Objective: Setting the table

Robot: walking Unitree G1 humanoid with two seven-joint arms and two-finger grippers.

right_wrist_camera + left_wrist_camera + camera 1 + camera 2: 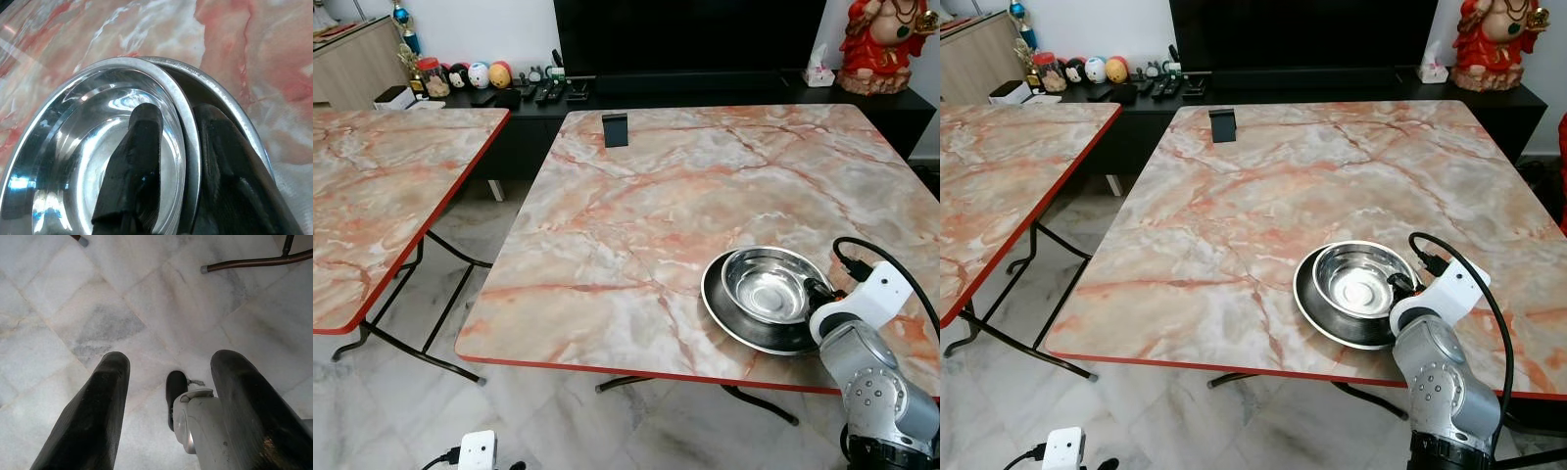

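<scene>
Nearest to me, my left gripper (pixel 168 406) hangs idle over the pale marble-tile floor (pixel 98 308), its two black fingers spread well apart with nothing between them. On my right, the right gripper (pixel 178 161) is at the near right corner of the pink-veined marble-patterned folding table with a red edge (pixel 636 215), open around the rim of a shiny round steel bowl (pixel 771 284): one finger sits inside the bowl, the other outside its wall. The bowl rests in a wider shallow round steel plate (pixel 729 318), which lies on the table just inside the near edge. Farther off, a small black stand (pixel 616 129) stands upright near the table's far edge. A second table with the same marble pattern (pixel 382 186) stands to the left, apart from the first. Beyond them, a low black cabinet (pixel 705 93) holds small figurines, remotes and a red statue (pixel 881 44).
</scene>
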